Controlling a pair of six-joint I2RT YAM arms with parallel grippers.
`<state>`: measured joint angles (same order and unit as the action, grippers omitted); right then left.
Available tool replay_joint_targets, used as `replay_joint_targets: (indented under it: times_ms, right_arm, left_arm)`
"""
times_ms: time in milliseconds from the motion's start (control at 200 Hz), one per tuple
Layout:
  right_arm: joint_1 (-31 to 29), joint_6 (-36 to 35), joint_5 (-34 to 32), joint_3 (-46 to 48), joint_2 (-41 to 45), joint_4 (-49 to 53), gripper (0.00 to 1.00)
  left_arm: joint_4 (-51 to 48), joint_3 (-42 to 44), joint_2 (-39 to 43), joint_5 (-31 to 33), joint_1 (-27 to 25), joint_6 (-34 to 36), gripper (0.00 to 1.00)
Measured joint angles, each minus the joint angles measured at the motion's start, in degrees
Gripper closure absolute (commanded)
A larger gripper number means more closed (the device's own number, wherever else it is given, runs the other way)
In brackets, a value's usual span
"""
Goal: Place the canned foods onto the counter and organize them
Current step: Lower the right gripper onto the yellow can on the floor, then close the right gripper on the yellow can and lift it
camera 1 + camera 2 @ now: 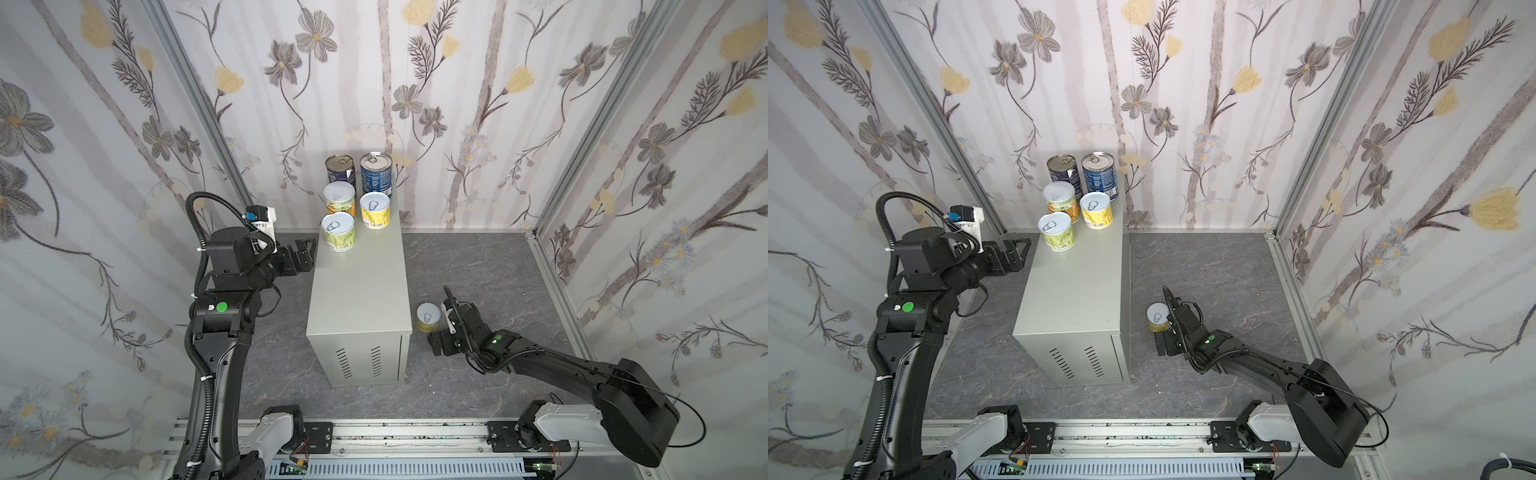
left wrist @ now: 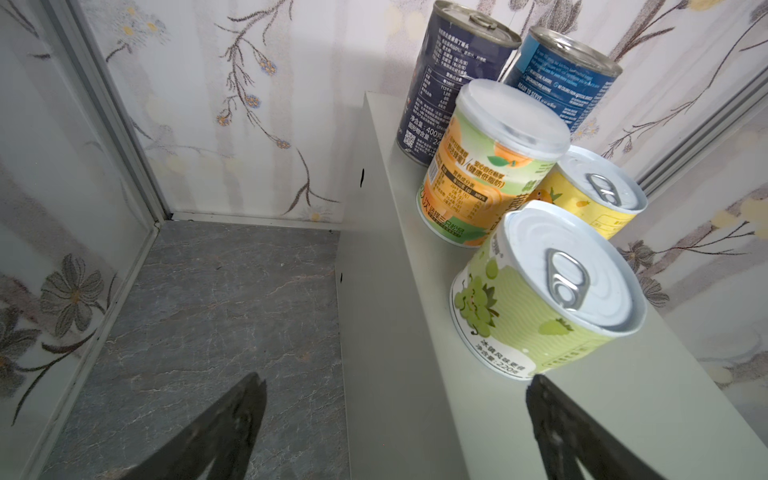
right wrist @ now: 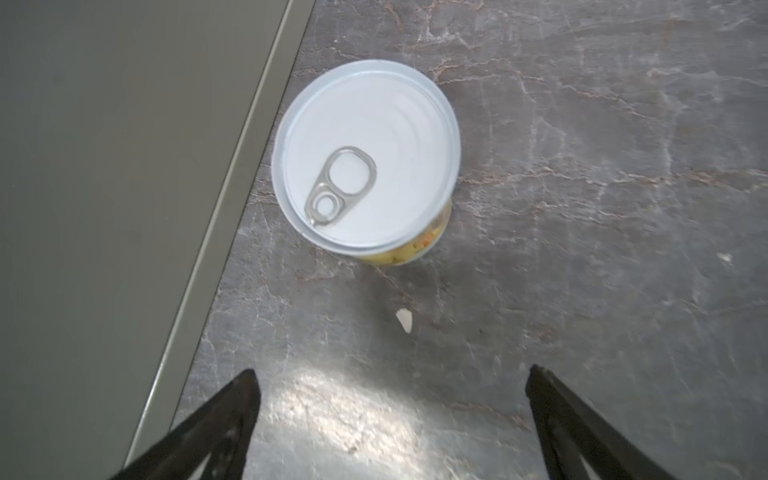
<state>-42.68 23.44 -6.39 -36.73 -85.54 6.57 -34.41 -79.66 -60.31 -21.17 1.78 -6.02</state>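
The counter [image 1: 357, 291] is a tall light-grey cabinet standing mid-floor. Several cans stand in pairs at its far end: two dark blue ones [image 1: 340, 171] [image 1: 376, 173] at the back, an orange-green one [image 1: 340, 200] and a yellow one [image 1: 375, 211] in front of them, and a green one [image 2: 544, 291] nearest. My left gripper [image 2: 395, 380] is open and empty at the counter's left edge, just short of the green can. A yellow can [image 3: 365, 158] stands upright on the floor, right of the counter. My right gripper [image 3: 392, 374] hangs open over the floor just short of it.
The dark marbled floor [image 1: 478, 270] is enclosed by floral-papered walls on three sides, with aluminium posts at the corners. A metal rail [image 1: 395, 436] carrying both arm bases runs along the front. A small white scrap [image 3: 404, 320] lies on the floor near the floor can.
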Motion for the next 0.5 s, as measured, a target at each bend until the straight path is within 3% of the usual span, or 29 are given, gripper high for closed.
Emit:
replay_joint_targets:
  times_ms: [245,500]
  right_arm:
    - [0.1,-1.5,-1.6,-9.7,-12.3,-2.9,0.02]
    - [0.7,-2.1,-3.0,-13.7,-18.0,-4.4,0.17]
  left_arm:
    - [0.0,0.0,-0.1,-1.1,0.1,0.0,0.0]
    - [0.2,-0.2,-0.9,-1.6,0.2,0.0,0.0]
